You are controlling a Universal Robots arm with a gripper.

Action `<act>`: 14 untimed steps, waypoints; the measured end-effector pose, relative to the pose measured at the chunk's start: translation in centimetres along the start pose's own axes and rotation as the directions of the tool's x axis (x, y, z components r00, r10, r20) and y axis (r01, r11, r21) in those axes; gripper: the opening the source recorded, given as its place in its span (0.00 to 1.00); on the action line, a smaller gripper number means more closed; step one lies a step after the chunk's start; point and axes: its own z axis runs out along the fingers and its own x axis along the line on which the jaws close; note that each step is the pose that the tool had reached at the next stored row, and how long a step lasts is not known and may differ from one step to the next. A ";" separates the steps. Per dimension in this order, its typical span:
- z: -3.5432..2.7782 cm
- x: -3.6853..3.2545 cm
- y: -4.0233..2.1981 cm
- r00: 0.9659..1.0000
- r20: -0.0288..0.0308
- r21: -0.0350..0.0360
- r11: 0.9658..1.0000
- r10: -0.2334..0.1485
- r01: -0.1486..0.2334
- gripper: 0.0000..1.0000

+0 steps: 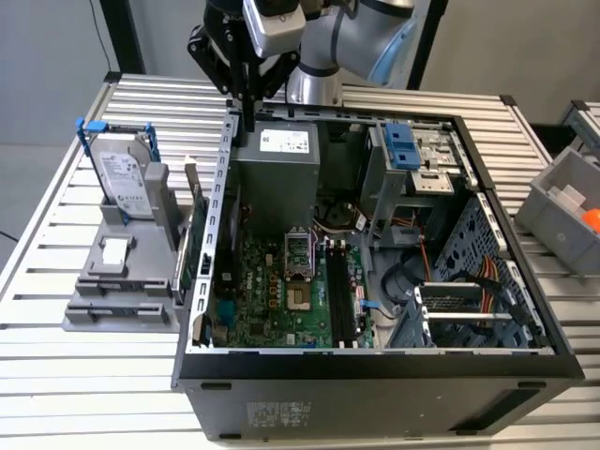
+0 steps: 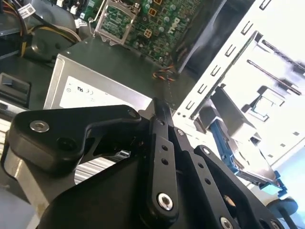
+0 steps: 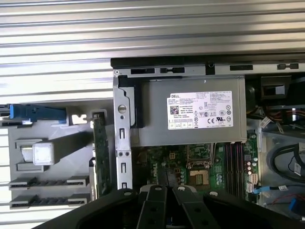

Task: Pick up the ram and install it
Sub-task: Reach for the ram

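The black gripper (image 1: 251,114) hangs over the far corner of the open dark metal computer case (image 1: 375,361), just above the grey sheet-metal power supply box with a white label (image 1: 277,159). In the exterior view its two thin fingers come down as one narrow tip. In the second wrist view the fingertips (image 2: 159,109) also meet, so the jaws are together, and I can see nothing between them. The upper part of the arm is cut off by the edge of the exterior view.

The ram, a long thin board (image 3: 98,152), stands on its edge in the grey plastic holder (image 3: 43,191) outside the case, in a narrow slot at the holder's near end. It is apart from the gripper and not touched. Only its narrow edge shows, so its chips are hard to make out.

Inside the case lies the green motherboard (image 1: 272,291) with long black memory slots (image 1: 342,295) beside the square metal processor socket (image 1: 298,255). Everything rests on the ribbed aluminium table (image 1: 75,375). On the holder also stands a silver hard drive in a blue frame (image 1: 122,173).
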 end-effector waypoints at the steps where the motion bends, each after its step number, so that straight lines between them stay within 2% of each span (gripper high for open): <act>1: -0.01 0.22 -0.02 1.000 0.000 0.000 1.000 0.000 0.000 0.00; 8: -0.03 1.73 -0.12 1.000 0.000 0.000 1.000 0.000 0.000 0.00; 14: -0.06 3.79 -0.27 1.000 0.000 0.000 1.000 0.000 0.000 0.00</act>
